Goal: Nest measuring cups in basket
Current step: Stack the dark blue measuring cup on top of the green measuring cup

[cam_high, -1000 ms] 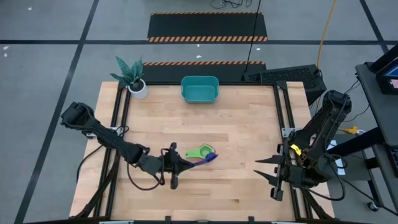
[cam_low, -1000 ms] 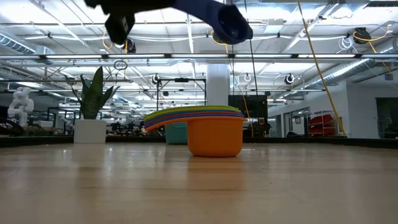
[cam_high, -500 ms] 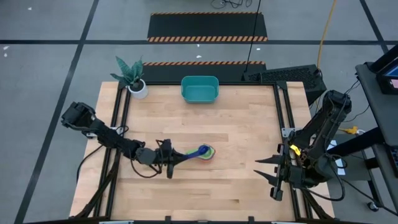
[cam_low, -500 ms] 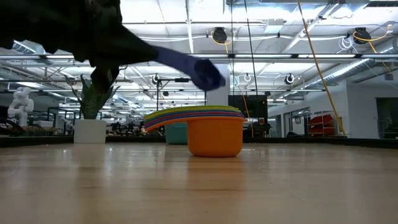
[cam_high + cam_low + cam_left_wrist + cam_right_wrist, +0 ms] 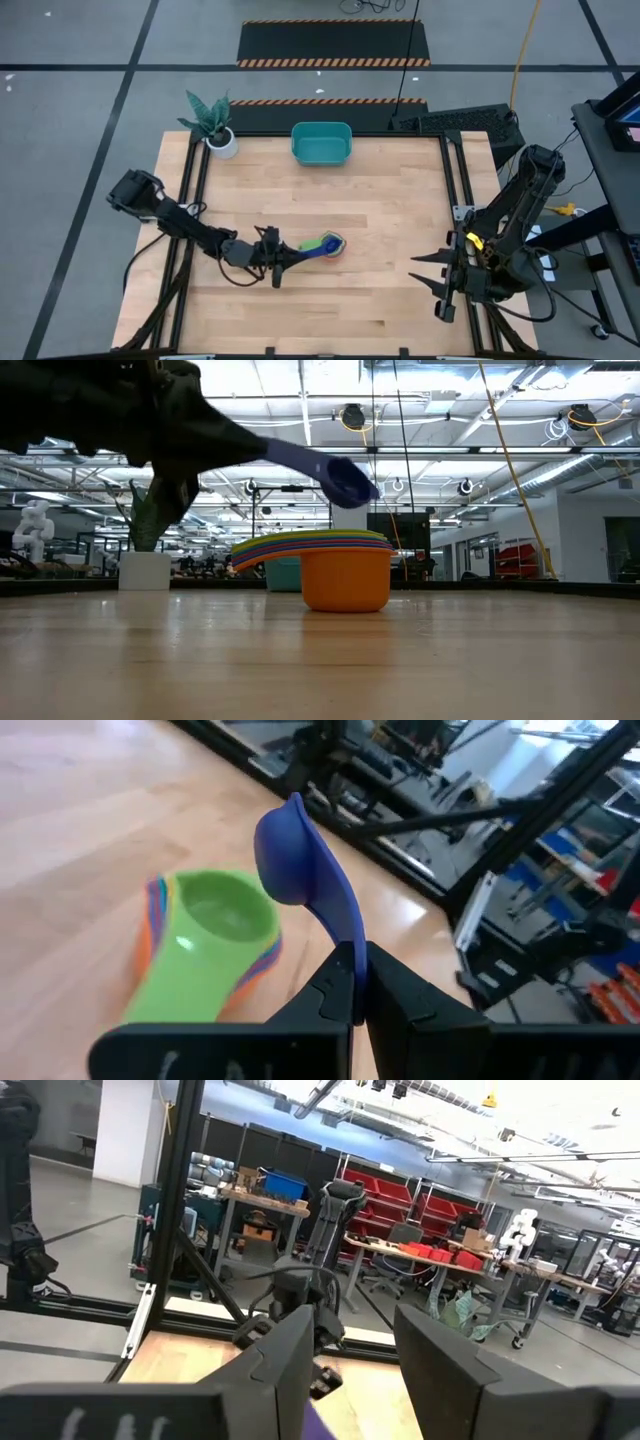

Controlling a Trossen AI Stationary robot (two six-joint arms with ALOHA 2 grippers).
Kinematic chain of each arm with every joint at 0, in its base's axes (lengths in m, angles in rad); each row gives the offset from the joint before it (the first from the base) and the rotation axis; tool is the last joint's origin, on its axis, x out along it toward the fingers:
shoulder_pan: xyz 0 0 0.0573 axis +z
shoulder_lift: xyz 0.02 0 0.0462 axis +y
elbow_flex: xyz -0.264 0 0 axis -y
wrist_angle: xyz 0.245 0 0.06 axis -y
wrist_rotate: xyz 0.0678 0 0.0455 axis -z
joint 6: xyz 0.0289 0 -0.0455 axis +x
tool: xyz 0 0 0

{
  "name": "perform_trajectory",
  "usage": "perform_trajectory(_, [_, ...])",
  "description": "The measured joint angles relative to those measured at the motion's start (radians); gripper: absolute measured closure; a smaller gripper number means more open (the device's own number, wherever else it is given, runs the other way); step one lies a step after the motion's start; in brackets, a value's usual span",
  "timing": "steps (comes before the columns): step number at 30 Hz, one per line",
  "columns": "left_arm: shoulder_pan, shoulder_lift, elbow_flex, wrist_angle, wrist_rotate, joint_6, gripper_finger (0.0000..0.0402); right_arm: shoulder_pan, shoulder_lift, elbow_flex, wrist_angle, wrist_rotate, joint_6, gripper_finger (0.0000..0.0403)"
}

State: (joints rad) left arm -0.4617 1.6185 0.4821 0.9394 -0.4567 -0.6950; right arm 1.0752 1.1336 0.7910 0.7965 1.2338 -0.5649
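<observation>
A stack of nested measuring cups [image 5: 322, 246], green on top [image 5: 225, 915] and orange at the bottom [image 5: 345, 580], stands on its base on the wooden table. My left gripper [image 5: 283, 257] is shut on a navy cup [image 5: 290, 855], which hangs just above the stack [image 5: 345, 478]. The teal basket [image 5: 321, 143] stands at the table's far edge, with no cup showing in it. My right gripper [image 5: 432, 275] is open and empty at the table's right edge, its fingers apart in its own view [image 5: 350, 1365]. My left gripper pinches the navy cup's handle [image 5: 343, 925] between its two fingers, near the handle's free end. The fingers come from the table's left, about level, and lie along the handle. The cup is lifted clear and tilted, its bowl [image 5: 347, 480] lower than the handle, over the stack.
A white plant pot [image 5: 222, 143] with a green plant stands at the table's far left corner. Bare wood lies between the stack and the basket. Black frame rails run along the table's left and right sides.
My left gripper has come down with the navy cup and shifted a little toward the table's far edge. The cup, high above the stack a second ago, now hangs just over the green top cup. The stack has stayed put.
</observation>
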Motion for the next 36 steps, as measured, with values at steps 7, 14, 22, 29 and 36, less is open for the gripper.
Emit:
perform_trajectory(7, [0.018,0.123,0.000,0.193,0.046,-0.026,0.0394,0.000,0.000,0.000,0.008,0.000,-0.013,0.0266])
perform_trajectory(14, [0.039,0.171,0.000,0.225,0.087,-0.074,0.0390,0.000,-0.001,0.000,0.016,0.000,-0.034,0.0266])
perform_trajectory(22, [0.071,0.175,0.000,0.230,0.128,-0.091,0.0380,0.000,-0.001,0.000,0.027,0.000,-0.056,0.0266])
perform_trajectory(29, [0.083,0.175,-0.007,0.307,0.191,-0.090,0.0395,0.000,-0.001,0.000,0.028,0.000,-0.060,0.0266])
perform_trajectory(36, [0.083,0.175,-0.056,0.325,0.170,-0.101,0.0389,0.000,-0.001,0.000,0.026,0.000,-0.050,0.0266])
